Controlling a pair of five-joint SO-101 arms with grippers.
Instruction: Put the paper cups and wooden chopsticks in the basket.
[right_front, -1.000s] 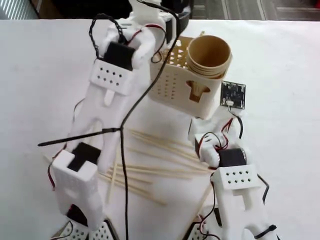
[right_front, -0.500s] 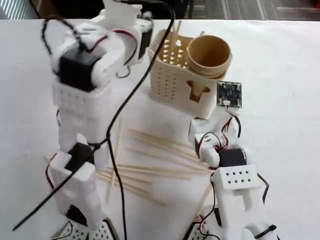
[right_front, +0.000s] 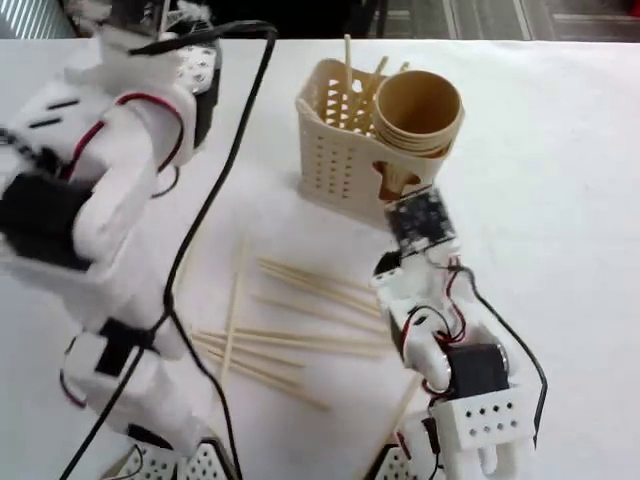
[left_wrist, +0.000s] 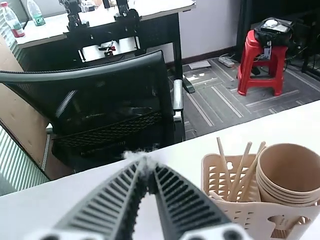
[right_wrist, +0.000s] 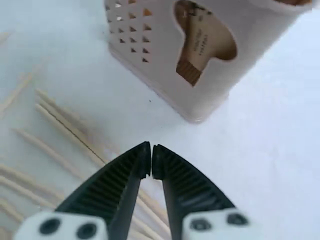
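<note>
A cream perforated basket (right_front: 345, 160) stands at the back of the table, with a stack of paper cups (right_front: 418, 110) in it and a few wooden chopsticks (right_front: 350, 62) upright beside them. Several more chopsticks (right_front: 300, 320) lie scattered on the white table in front of it. My left gripper (left_wrist: 146, 162) is shut and empty, raised high and off to the side of the basket (left_wrist: 225, 200) and cups (left_wrist: 290, 172). My right gripper (right_wrist: 151, 149) is shut and empty, low over the table between the basket (right_wrist: 200, 95) and the loose chopsticks (right_wrist: 65, 127).
The left arm (right_front: 90, 200) looms large over the table's left side with its black cable (right_front: 200, 230) hanging across. The right arm (right_front: 470, 380) sits at the front right. A black chair (left_wrist: 100, 110) stands beyond the table's far edge.
The left arm has risen and swung left, away from the basket, where upright chopsticks now show. The right arm has drawn back toward the front, its wrist tilting toward the loose chopsticks.
</note>
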